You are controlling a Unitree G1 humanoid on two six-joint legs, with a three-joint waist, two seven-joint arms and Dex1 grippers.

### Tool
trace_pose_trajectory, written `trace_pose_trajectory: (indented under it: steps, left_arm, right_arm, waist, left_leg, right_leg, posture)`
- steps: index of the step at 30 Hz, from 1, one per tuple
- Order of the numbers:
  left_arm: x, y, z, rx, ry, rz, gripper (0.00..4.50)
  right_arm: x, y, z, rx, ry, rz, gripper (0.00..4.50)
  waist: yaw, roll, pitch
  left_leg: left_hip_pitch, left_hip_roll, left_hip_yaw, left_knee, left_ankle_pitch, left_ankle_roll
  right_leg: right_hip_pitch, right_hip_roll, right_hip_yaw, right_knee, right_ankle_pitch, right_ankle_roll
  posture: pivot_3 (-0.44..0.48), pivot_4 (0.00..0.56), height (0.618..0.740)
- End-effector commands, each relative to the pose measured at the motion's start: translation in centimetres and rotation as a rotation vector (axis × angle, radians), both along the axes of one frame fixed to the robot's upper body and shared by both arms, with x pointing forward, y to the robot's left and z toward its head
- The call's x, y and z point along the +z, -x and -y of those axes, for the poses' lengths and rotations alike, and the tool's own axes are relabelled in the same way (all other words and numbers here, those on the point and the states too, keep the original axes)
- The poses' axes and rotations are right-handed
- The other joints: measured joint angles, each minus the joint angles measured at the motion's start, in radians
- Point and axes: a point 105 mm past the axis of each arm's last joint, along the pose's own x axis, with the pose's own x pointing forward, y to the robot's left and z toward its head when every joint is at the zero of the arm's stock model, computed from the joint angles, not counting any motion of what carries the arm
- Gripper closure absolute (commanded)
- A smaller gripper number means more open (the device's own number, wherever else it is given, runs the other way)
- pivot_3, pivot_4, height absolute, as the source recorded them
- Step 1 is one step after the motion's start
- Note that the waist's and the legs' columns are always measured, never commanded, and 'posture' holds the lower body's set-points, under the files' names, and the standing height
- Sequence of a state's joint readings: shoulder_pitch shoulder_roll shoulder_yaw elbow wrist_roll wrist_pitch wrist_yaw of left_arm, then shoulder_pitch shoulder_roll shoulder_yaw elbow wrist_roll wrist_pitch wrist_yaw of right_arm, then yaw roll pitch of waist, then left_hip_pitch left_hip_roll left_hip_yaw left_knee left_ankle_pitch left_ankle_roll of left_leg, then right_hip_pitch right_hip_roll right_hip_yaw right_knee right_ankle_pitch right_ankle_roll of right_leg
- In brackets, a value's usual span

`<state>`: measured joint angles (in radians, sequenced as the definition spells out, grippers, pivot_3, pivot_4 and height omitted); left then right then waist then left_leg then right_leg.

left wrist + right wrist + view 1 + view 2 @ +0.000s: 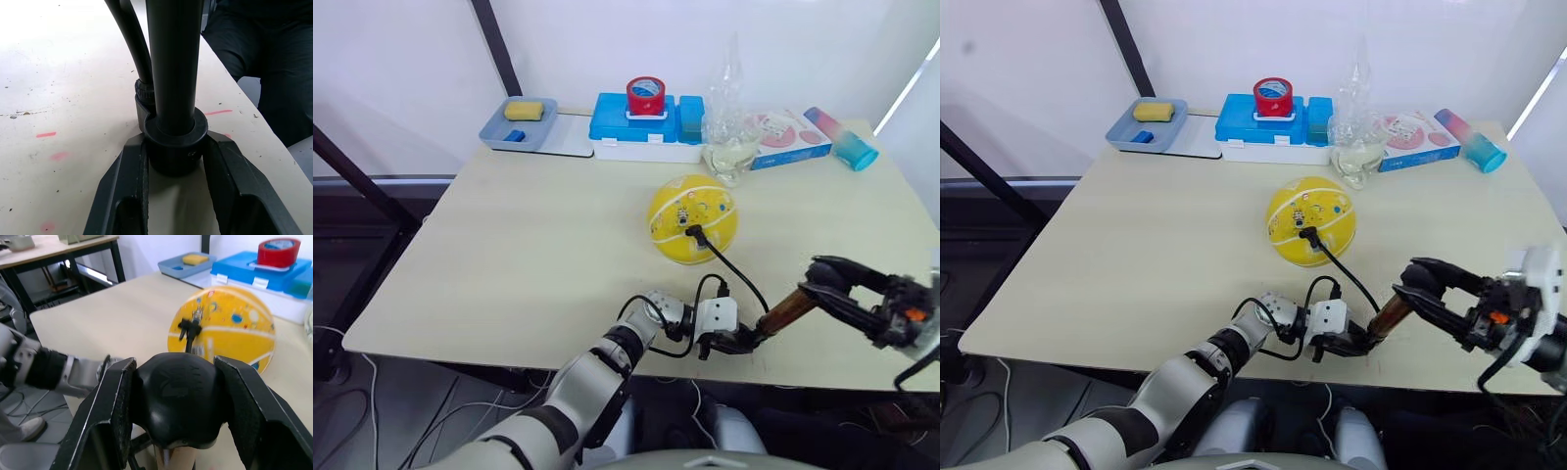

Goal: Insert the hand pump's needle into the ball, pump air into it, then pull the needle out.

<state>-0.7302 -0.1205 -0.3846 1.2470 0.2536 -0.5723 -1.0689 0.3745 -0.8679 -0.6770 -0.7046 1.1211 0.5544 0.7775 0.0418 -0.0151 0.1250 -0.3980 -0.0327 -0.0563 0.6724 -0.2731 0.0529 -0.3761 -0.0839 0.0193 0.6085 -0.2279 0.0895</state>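
1. Ball (pixel 693 219), yellow with white seams and small printed marks, sits on the worktop (pixel 538 245) near its middle, with its near side sagging a little.
2. Needle (pixel 693 233), at its black fitting, is pushed into the ball's front face; the pin itself is too small to make out.
3. Hose (pixel 736 268), thin and black, runs from that fitting down toward the near edge of the worktop, where it meets the hand pump (pixel 790 309).
4. Hand pump lies low over the near edge, slanting from the left hand (pixel 732 341) up to the right hand (pixel 824 277); its bronze barrel shows between the two.
5. Left hand is clenched on the pump's lower black end cap, one finger on each side of the collar where the hose joins, as the left wrist view shows (pixel 175 147).
6. Right hand is clamped on the pump's upper black cap, which sits snug between both fingers in the right wrist view (pixel 177 400).
7. Far edge of the worktop carries a grey tray (pixel 509 134) with a yellow sponge (pixel 530 110), a blue box (pixel 644 125) topped by a red tape roll (pixel 645 95), a clear plastic bag, and a blue-and-pink tube (pixel 842 139).
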Motion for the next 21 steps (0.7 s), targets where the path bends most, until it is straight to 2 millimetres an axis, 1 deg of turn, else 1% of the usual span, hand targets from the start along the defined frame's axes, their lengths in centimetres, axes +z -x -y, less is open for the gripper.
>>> trace_pose_trajectory:
  steps: [1, 4, 6, 8, 9, 12, 14, 17, 19, 21]
  left_arm:
    - [-2.1, 1.4, -0.9, -0.045, -0.091, -0.051, 3.39]
    - [-2.1, 1.5, -0.8, -0.046, -0.091, -0.051, 3.39]
    - [-2.1, 1.5, -0.8, -0.046, -0.091, -0.051, 3.39]
    - [-2.1, 1.5, -0.9, -0.047, -0.090, -0.051, 3.39]
    - [-2.1, 1.5, -0.9, -0.046, -0.090, -0.051, 3.39]
    - [-2.1, 1.5, -0.9, -0.044, -0.091, -0.052, 3.39]
    - [-2.1, 1.4, -1.0, -0.043, -0.091, -0.052, 3.39]
    - [-2.1, 1.3, -1.2, -0.040, -0.093, -0.051, 3.39]
    - [-2.1, 1.3, -1.2, -0.038, -0.093, -0.050, 3.39]
    - [-2.0, 1.2, -1.2, -0.033, -0.092, -0.048, 3.39]
  right_arm:
    - [4.2, 0.3, 1.7, -0.075, 0.009, 0.130, 2.48]
    - [6.0, 0.7, 1.9, -0.069, -0.007, 0.145, 2.48]
    - [6.8, 0.8, 2.0, -0.064, -0.022, 0.150, 2.48]
    - [6.9, 0.8, 1.6, -0.051, -0.015, 0.137, 2.48]
    - [6.5, 0.7, 1.2, -0.044, -0.003, 0.122, 2.48]
    - [3.3, 0.1, 0.8, -0.050, 0.049, 0.022, 2.48]
    - [1.7, -0.1, 0.7, -0.054, 0.064, -0.021, 2.48]
    - [-0.2, -0.4, 0.4, -0.055, 0.067, -0.052, 2.48]
    - [-2.3, -0.8, 0.2, -0.069, 0.057, -0.081, 2.48]
    - [-4.2, -1.1, 0.2, -0.090, 0.052, -0.104, 2.48]
  waist:
    - [0.000, 0.000, 0.000]
    - [0.000, 0.000, 0.000]
    - [0.000, 0.000, 0.000]
    - [0.000, -0.001, 0.000]
    - [0.000, 0.000, 0.000]
    - [0.000, -0.001, 0.000]
    - [0.000, -0.003, 0.000]
    - [-0.002, -0.004, -0.001]
    - [-0.002, -0.004, -0.001]
    - [-0.002, -0.006, -0.002]
  left_leg:
    - [0.000, 0.000, 0.000, 0.000, 0.000, 0.000]
    - [-0.001, 0.000, 0.000, 0.000, 0.000, 0.000]
    - [-0.001, 0.000, 0.001, 0.000, 0.000, 0.000]
    - [-0.001, 0.000, 0.000, 0.000, 0.000, 0.000]
    - [-0.001, 0.000, 0.000, 0.000, 0.000, 0.000]
    - [-0.001, 0.000, 0.001, 0.000, 0.000, 0.000]
    - [-0.001, 0.000, 0.001, 0.000, 0.000, 0.000]
    - [-0.001, 0.000, 0.001, 0.000, 0.000, 0.000]
    - [0.000, 0.000, 0.001, 0.000, 0.000, 0.000]
    - [0.001, 0.000, 0.001, 0.000, 0.000, 0.000]
  right_leg:
    - [0.000, 0.000, 0.000, 0.000, 0.000, 0.000]
    - [0.000, -0.001, 0.000, 0.000, 0.000, 0.000]
    - [0.000, -0.001, 0.000, 0.000, 0.000, 0.000]
    - [0.000, -0.001, 0.000, 0.000, 0.000, 0.000]
    - [0.000, -0.001, 0.000, 0.000, 0.000, 0.000]
    - [0.000, -0.002, 0.001, 0.000, 0.000, 0.000]
    - [0.000, -0.001, 0.000, -0.001, 0.000, 0.000]
    - [0.000, -0.001, 0.000, -0.001, 0.000, 0.000]
    - [0.000, -0.001, 0.001, 0.000, 0.000, 0.000]
    - [0.000, -0.001, 0.001, 0.000, 0.000, 0.000]
  posture:
    - [0.000, 0.150, 0.737]
    - [0.000, 0.150, 0.737]
    - [0.000, 0.150, 0.737]
    - [0.000, 0.150, 0.737]
    - [0.000, 0.150, 0.737]
    - [0.000, 0.150, 0.737]
    - [0.000, 0.150, 0.737]
    - [0.000, 0.150, 0.737]
    - [0.000, 0.150, 0.737]
    - [0.000, 0.150, 0.737]
